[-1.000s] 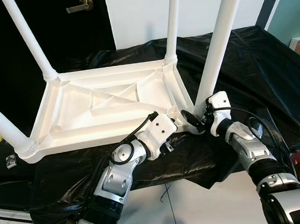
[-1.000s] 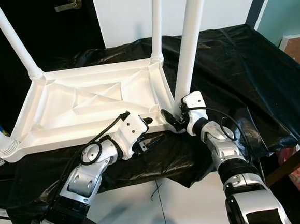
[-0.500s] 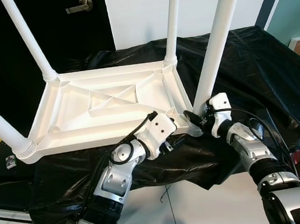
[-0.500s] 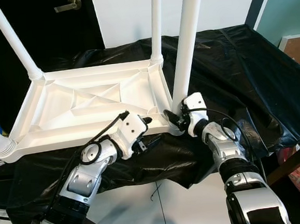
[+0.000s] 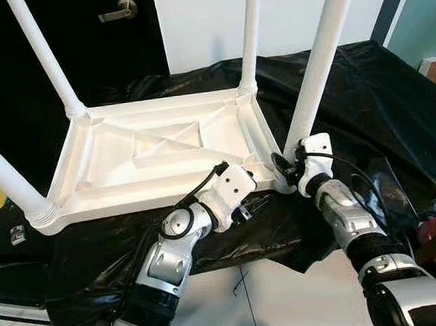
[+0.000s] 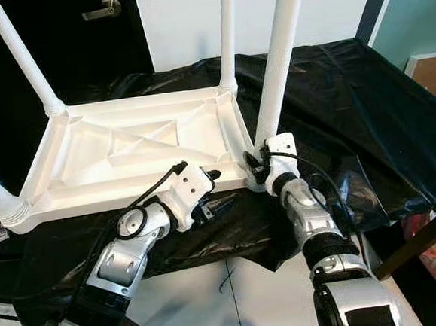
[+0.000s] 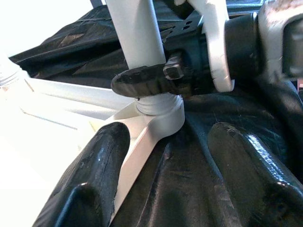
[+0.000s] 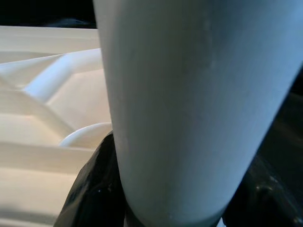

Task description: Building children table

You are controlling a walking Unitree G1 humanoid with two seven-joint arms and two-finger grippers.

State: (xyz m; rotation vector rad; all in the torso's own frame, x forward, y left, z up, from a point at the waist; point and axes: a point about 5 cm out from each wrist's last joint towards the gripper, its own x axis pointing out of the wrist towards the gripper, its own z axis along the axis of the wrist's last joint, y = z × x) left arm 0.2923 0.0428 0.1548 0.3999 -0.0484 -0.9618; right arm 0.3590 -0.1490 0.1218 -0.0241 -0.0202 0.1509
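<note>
Your right gripper (image 5: 285, 171) is clamped around the base of the nearest leg (image 5: 317, 64), right above the threaded collar where it meets the corner socket; the left wrist view shows one black finger (image 7: 147, 81) wrapped across the tube there. That low hold looks right to me: the leg is long, smooth, hard plastic, probably light and stiff, so a grip higher up would give it leverage to rock in the socket, and the slick surface may slip if you twist without a firm squeeze.

Just beside it, your left gripper (image 7: 163, 179) has its fingers spread apart, straddling the rim of the upside-down white table top (image 5: 156, 149) close to that same corner, holding nothing. The top looks like a ribbed moulded shell, rigid but light enough to slide, so bracing the rim there seems sensible.

Beyond your hands, three more legs stand upright in the other corners. The whole piece sits on a black plastic sheet (image 5: 371, 90) draped over a bench; I'd expect it to be slippery and prone to bunching. Farthest off are a dark door with a lever handle (image 5: 121, 6) and a pale wall.
</note>
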